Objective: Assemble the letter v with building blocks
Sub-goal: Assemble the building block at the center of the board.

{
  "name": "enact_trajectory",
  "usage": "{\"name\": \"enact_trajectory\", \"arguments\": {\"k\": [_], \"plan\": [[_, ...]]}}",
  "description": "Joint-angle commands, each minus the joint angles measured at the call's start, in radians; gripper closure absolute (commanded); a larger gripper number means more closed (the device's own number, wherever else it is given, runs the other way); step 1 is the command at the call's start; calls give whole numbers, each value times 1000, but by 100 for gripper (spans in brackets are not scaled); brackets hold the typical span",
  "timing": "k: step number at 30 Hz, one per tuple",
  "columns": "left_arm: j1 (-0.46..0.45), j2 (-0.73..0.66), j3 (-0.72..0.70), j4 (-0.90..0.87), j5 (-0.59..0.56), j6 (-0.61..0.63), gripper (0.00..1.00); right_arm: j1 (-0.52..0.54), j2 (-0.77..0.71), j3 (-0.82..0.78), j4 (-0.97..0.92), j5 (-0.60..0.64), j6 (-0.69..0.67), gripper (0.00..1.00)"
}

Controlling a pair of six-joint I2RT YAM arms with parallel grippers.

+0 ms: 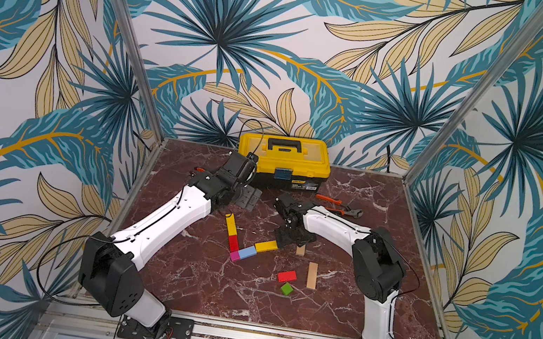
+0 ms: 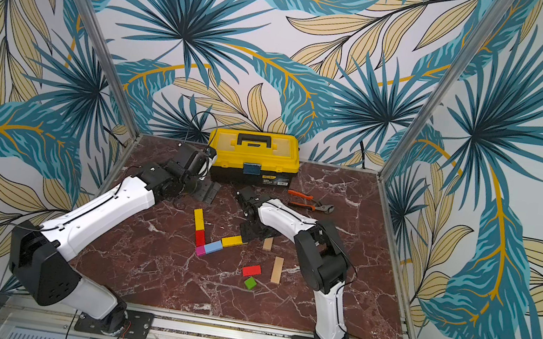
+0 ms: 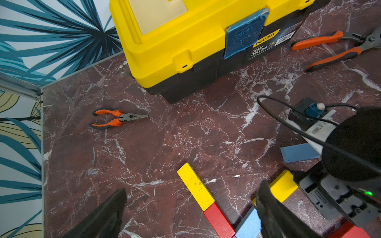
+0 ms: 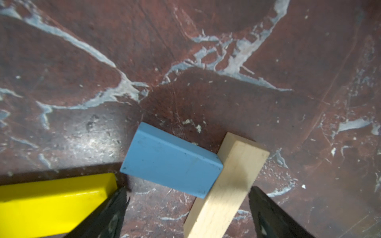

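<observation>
Light-blue block [image 4: 171,162], touching a tan bar [image 4: 228,185], lies under my spread right hand [image 4: 187,195]; next, I reckon, clamp it and extend the V [image 1: 233,242]. Left hand [image 3: 192,190] hangs spread, empty.

Left arm [image 1: 182,213] and right arm [image 1: 328,223]: glossy white link shells dotted with small dark screw holes, joined by bulky matte-black joint housings [image 1: 109,274], each arm bolted to a black base plate [image 1: 180,329]. Thin black cables [image 3: 309,136] run along the shells and loop free beside the joints. The left pincer [image 3: 193,186] and right pincer [image 4: 187,189] carry black tapered fingers [image 4: 109,214]; a green indicator light [image 3: 368,193] glows on the right one's dark grey body.
</observation>
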Motion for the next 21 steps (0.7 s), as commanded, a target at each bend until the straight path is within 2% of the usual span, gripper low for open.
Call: {"name": "enact_trajectory", "arguments": {"k": [1,21], "plan": [[7,7,-7,8,7,4,1,5,34,26,-24,19,-16,7],[7,9,-7,8,10,4,1,0,48,78,-35,70,-60,6]]}}
